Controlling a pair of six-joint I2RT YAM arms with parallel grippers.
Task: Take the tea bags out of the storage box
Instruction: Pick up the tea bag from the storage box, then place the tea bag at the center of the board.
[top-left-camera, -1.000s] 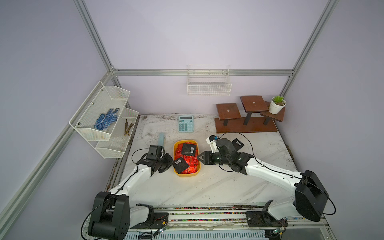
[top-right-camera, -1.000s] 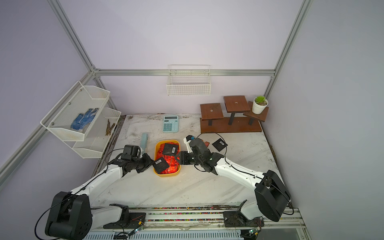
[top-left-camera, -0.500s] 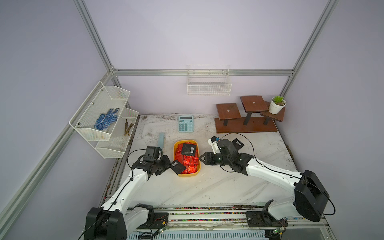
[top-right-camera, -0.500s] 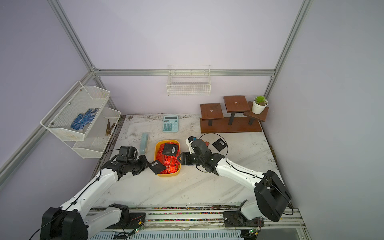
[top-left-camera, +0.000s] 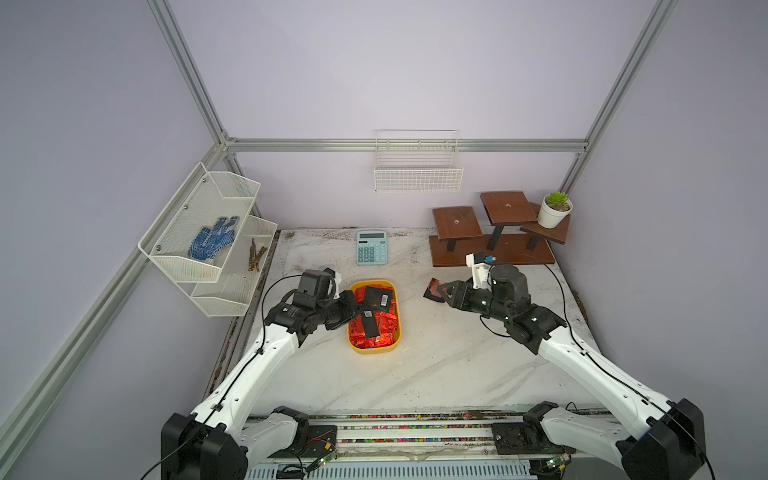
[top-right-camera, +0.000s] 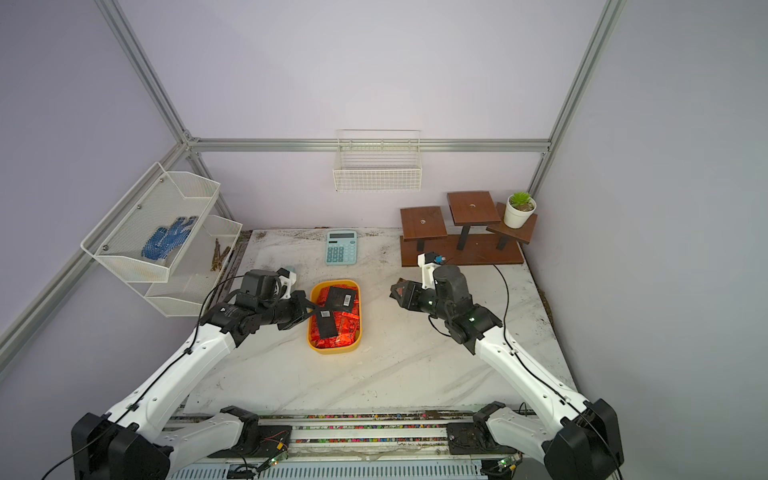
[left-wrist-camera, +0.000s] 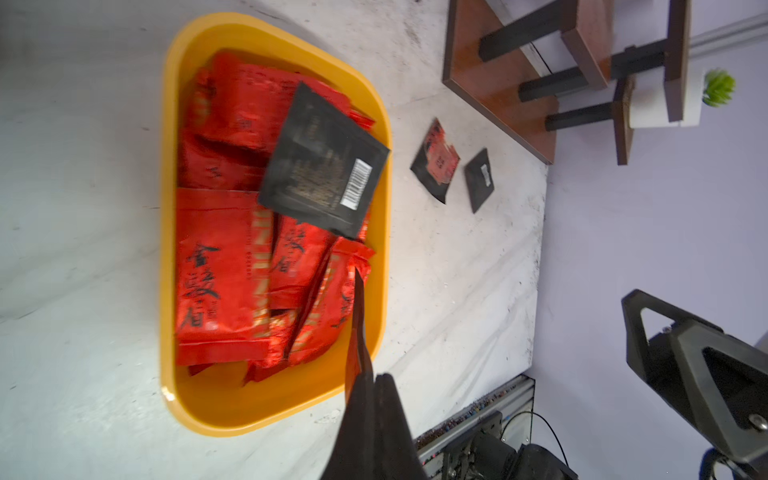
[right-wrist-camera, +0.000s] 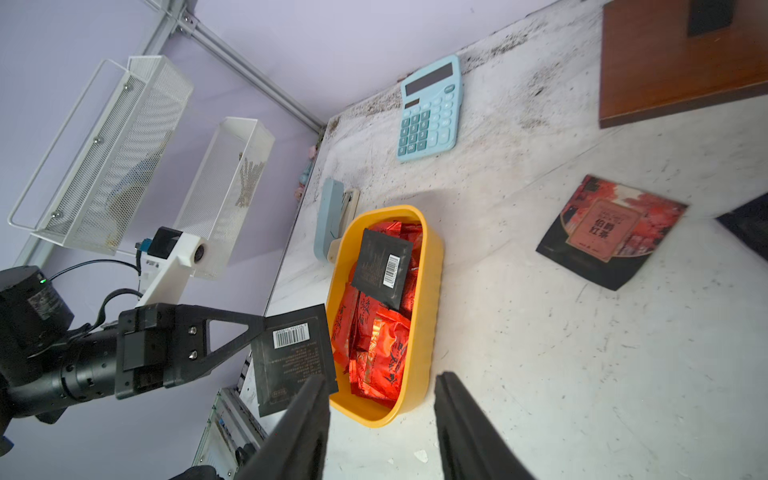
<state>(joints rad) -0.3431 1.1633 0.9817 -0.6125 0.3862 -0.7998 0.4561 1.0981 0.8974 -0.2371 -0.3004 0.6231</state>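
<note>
- Overhead, in both top views, the left gripper (top-left-camera: 360, 311) pinches a black sachet (top-left-camera: 369, 325) at the left rim of the yellow storage box (top-left-camera: 374, 350), which holds red tea bags (top-left-camera: 386, 330); the right gripper (top-left-camera: 443, 293) hangs well right of the box, near a reddish-brown sachet (top-left-camera: 433, 286).
- Left wrist view: the left fingers (left-wrist-camera: 365, 415) press together on the black sachet (left-wrist-camera: 358, 316), seen edge-on over the box (left-wrist-camera: 168, 208); a second black sachet (left-wrist-camera: 324, 166) lies atop the red tea bags inside.
- Right wrist view: the right fingers (right-wrist-camera: 461, 415) stand spread, gripping nothing; the reddish-brown sachet (right-wrist-camera: 611, 232) lies flat on the table (right-wrist-camera: 540, 353), apart from the box (right-wrist-camera: 432, 291).
</note>
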